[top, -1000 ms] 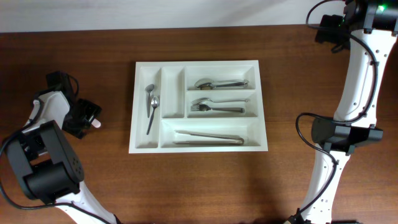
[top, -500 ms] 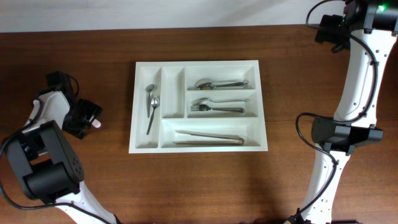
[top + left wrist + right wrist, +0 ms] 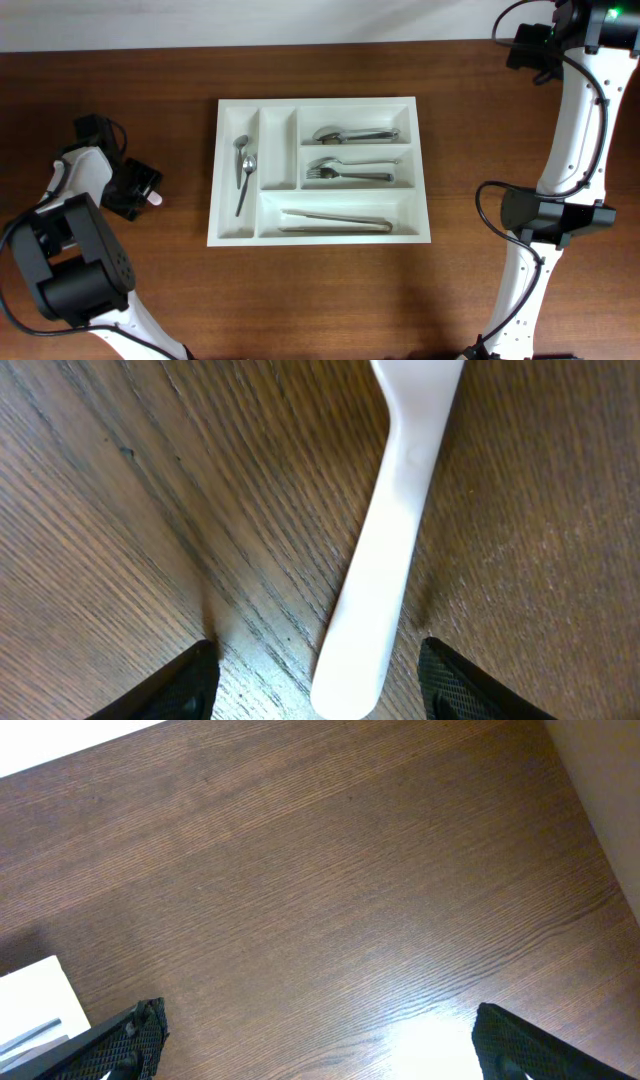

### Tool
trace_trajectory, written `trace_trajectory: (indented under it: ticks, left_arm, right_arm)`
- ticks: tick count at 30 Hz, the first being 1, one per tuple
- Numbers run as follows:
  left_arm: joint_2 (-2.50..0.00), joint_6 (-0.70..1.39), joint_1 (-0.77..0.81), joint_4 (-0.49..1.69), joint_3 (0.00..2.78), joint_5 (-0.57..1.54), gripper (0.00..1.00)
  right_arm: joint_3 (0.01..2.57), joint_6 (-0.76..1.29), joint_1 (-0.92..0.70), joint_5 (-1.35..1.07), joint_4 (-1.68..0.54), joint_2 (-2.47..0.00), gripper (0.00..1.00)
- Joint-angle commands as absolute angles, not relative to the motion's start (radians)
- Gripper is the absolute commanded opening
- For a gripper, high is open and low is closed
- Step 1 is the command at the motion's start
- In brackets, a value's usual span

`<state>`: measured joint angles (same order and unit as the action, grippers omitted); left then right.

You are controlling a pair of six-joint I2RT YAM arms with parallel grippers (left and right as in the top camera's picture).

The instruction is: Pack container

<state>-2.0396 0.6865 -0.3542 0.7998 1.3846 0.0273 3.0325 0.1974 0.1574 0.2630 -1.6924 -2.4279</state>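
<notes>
The container (image 3: pixel 316 102) sat mid-worktop (image 3: pixel 470 150), with metal cutlery (image 3: pixel 348 172) lying in four of its compartments. Well to its left, the left claw (image 3: pixel 318 680) stood spread astride a white plastic handle (image 3: pixel 385 560), clear of both its sides. At the far right corner, the right claw (image 3: pixel 320 1040) hung spread wide, holding nothing.
</notes>
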Motion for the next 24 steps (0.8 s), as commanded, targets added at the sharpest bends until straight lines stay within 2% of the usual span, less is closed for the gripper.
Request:
trace_trajectory:
  ticks: [1, 7, 12, 21, 24]
  left_arm:
    - [-2.069, 0.696, -0.352, 0.802, 1.394, 0.038, 0.59]
    - [-2.101, 0.697, -0.352, 0.805, 1.394, 0.072, 0.45]
    - [-2.139, 0.696, -0.352, 0.807, 1.394, 0.091, 0.40]
    - [-2.145, 0.696, -0.352, 0.808, 1.394, 0.091, 0.06]
    - [-2.145, 0.696, -0.352, 0.809, 1.394, 0.091, 0.02]
  right_arm:
    - [3.046, 0.191, 0.158, 0.262, -1.696, -2.387, 0.99]
    - [3.046, 0.191, 0.158, 0.262, -1.696, -2.387, 0.99]
    - [3.046, 0.191, 0.158, 0.262, -1.696, -2.387, 0.99]
    - [3.046, 0.191, 0.158, 0.262, -1.696, -2.387, 0.99]
    - [3.046, 0.191, 0.158, 0.262, -1.696, -2.387, 0.99]
